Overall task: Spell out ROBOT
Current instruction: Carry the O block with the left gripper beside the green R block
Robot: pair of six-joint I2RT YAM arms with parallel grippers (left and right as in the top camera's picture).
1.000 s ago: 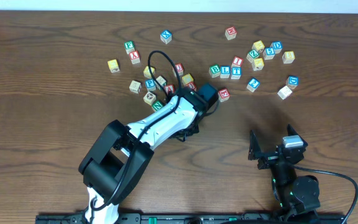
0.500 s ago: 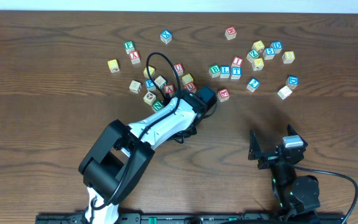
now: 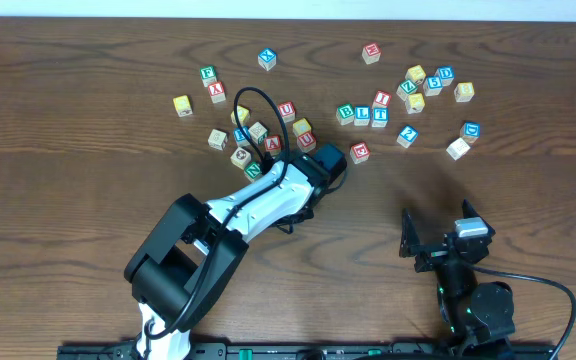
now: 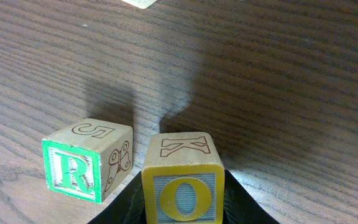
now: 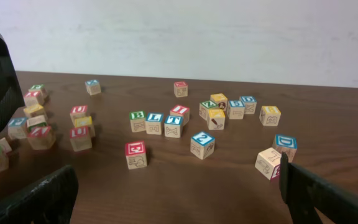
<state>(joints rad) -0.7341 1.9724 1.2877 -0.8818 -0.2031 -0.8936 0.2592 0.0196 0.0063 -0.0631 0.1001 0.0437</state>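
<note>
With your left gripper (image 4: 183,208) pinching the yellow O cube (image 4: 183,180) just beside the green R cube (image 4: 87,160), and your right gripper (image 3: 440,226) spread wide well apart, a skewed release could knock R askew.

We see a green-framed white R cube (image 4: 86,163) at lower left, a yellow-edged O cube (image 4: 183,183) with blue-grey striping at bottom centre, on a brown wood-grain table (image 4: 278,74)
</note>
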